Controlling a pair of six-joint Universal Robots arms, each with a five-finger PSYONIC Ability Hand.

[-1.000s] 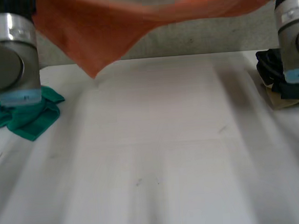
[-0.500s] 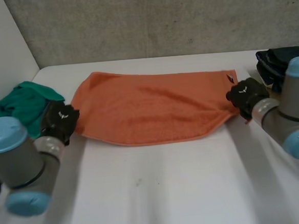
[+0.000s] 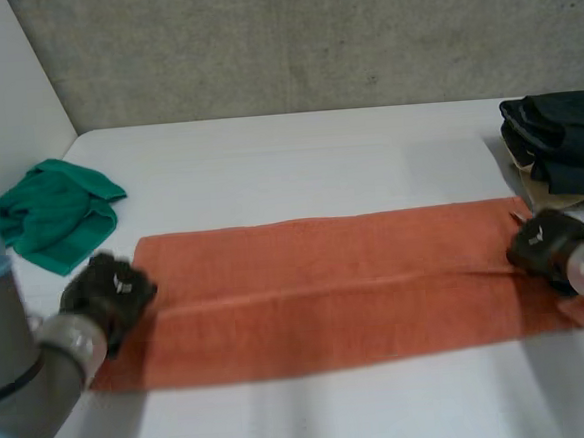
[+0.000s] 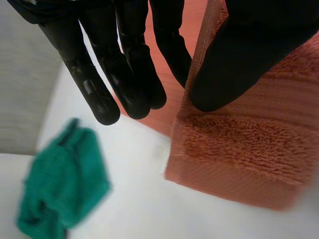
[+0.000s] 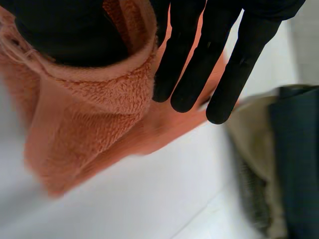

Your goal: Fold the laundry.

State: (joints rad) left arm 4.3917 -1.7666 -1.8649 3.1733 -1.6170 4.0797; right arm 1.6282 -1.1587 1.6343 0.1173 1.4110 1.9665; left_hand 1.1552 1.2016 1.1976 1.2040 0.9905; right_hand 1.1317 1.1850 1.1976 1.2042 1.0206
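A crumpled green cloth (image 3: 56,210) lies at the far left of the white surface (image 3: 298,158), only a small gap away from the left hand and the towel's far left corner. Nearer the camera, the left robot hand (image 3: 112,292) is at the left short end of the orange towel (image 3: 327,292). In its wrist view the straight fingers (image 4: 129,74) and the thumb pinch the thick end between them.

The towel lies stretched flat across the middle of the surface. It is a long band with a lengthwise edge along its middle, which suggests it is doubled over. It looks like soft, thick terry: light and limp, likely to sag and drag if lifted by one point. The two short ends or their corners are the places to hold.

The right robot hand (image 3: 546,243) is at the right short end, thumb and straight fingers clamped on the cloth, which curls up round the thumb. Just beyond it sits a pile of dark folded clothes (image 3: 557,140), near the towel's far right corner. A wide swing there could brush it.
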